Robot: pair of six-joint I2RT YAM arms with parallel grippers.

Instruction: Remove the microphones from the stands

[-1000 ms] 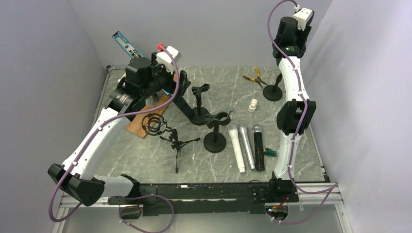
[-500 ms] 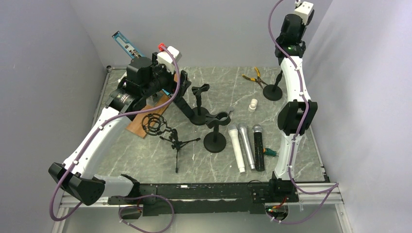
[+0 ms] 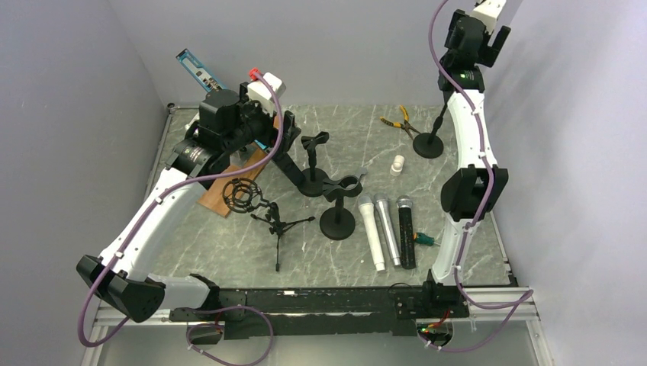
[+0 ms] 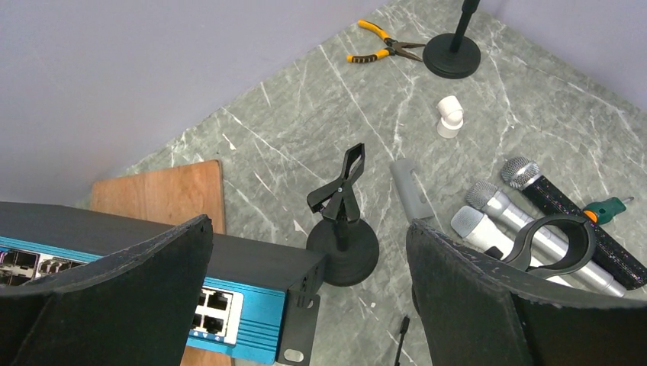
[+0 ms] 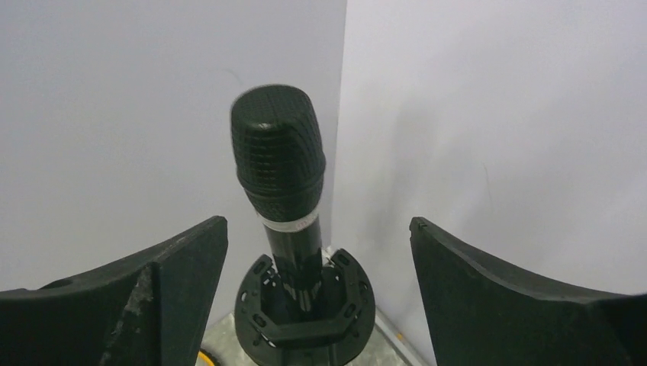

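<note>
Overhead camera sits high behind the arm bases, looking down and forward over the whole table (image 3: pixel 229 252). Left wrist view hangs above the left rear, angled down and across toward the far right, sharing the pliers (image 4: pixel 381 50) and the lying mics (image 4: pixel 500 207) with the overhead. Right wrist view is close in, facing the upright mic (image 5: pixel 278 164) against the wall (image 5: pixel 152 91) corner.
</note>
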